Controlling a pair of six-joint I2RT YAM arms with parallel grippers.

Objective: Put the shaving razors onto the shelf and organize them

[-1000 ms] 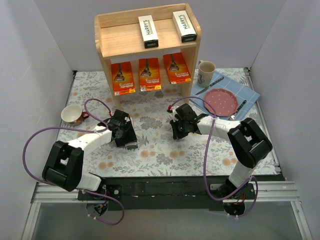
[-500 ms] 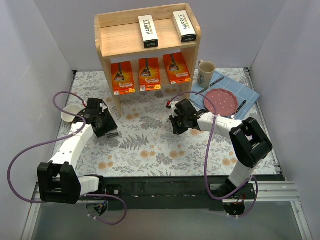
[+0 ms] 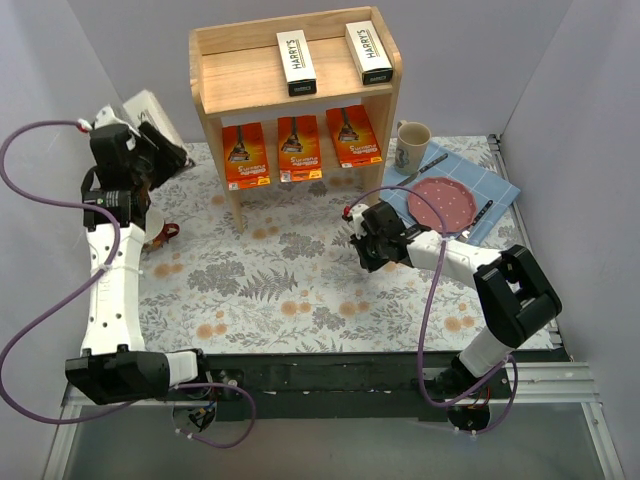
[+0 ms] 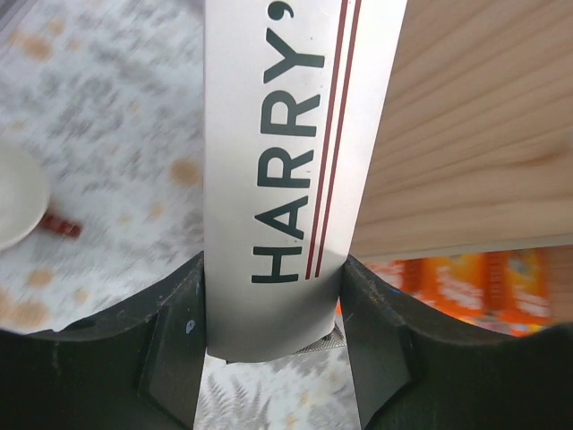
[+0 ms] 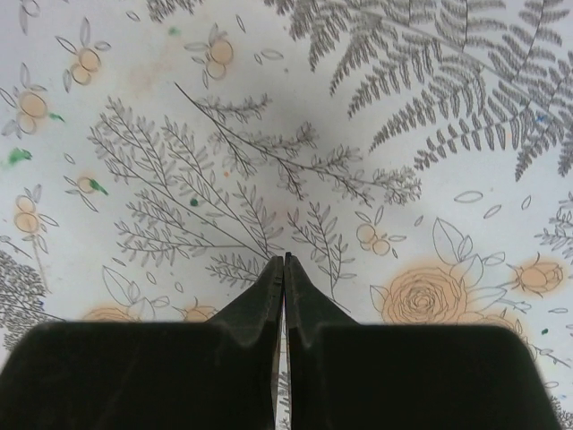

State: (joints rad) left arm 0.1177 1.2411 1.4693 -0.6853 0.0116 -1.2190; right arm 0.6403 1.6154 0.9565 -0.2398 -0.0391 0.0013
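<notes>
Top external view is showing you the left gripper [image 3: 148, 140] raised at the upper left of the frame, just beside the left wall of the shelf [image 3: 245, 88]. It is clamping a white HARRY'S box [image 3: 150, 108], which is sitting tilted in its grip. Left wrist view is giving you the closer look: the box [image 4: 286, 161] is sitting between both fingers [image 4: 175, 345], pinched at its near end. The shelf's pale wood [image 4: 474, 134] is filling the right of that frame, with blurred orange showing beneath it. On the shelf, two more white boxes [image 3: 296, 62] are lying on the top tier toward its right side. Three orange packs [image 3: 299, 148] are standing in a row on the lower tier. Your right gripper [image 3: 366, 258] is hovering low over the floral tablecloth [image 3: 290, 290] near the middle of the frame. Right wrist view is showing its fingers [image 5: 260, 296] pressed together with nothing between them. A pink plate [image 3: 445, 202] is lying at the right.
</notes>
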